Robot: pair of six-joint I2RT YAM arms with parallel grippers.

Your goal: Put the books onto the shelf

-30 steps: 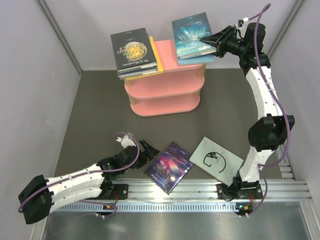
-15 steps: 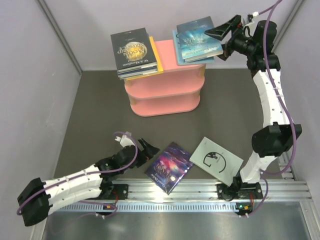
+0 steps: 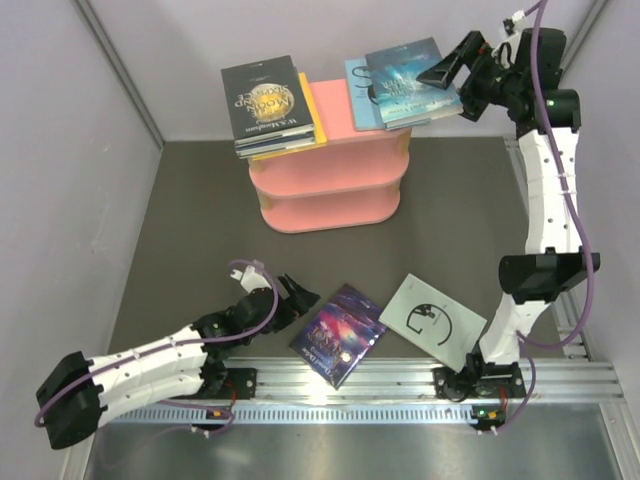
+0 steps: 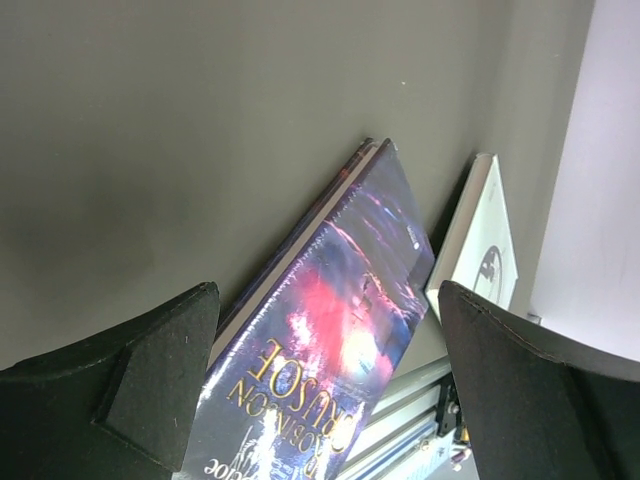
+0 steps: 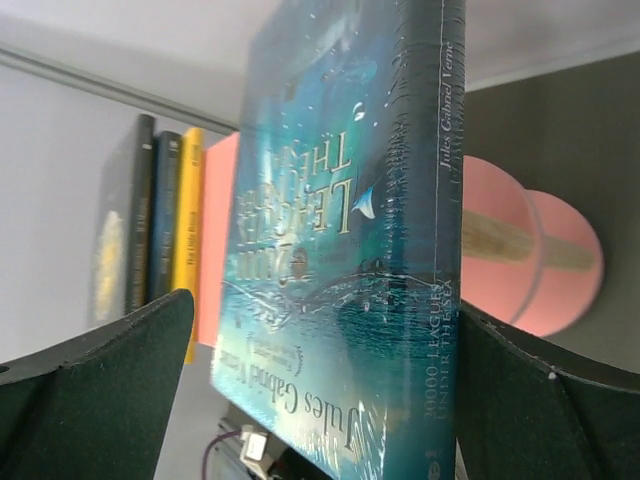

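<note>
The pink shelf [image 3: 331,112] stands at the back. On its top left is a stack topped by the black moon book [image 3: 264,97]. On its top right the teal book [image 3: 412,78] lies on a light blue book [image 3: 357,84] and overhangs the shelf's right end. My right gripper [image 3: 441,71] is open, its fingers either side of the teal book [image 5: 340,230] without pressing it. The purple galaxy book [image 3: 338,333] lies on the table near the front, with a pale white book [image 3: 434,321] to its right. My left gripper [image 3: 297,296] hovers open just left of the purple book [image 4: 330,320].
Grey side walls close in the table on the left and right. An aluminium rail [image 3: 400,385] runs along the front edge by the arm bases. In the right wrist view the black, navy and yellow spines [image 5: 186,215] stand beyond the teal book, beside the shelf's pink board [image 5: 216,230].
The right gripper has opened and let go of the teal book. That arm has risen and swung right, and the book now sits further right. The left arm has barely moved.
</note>
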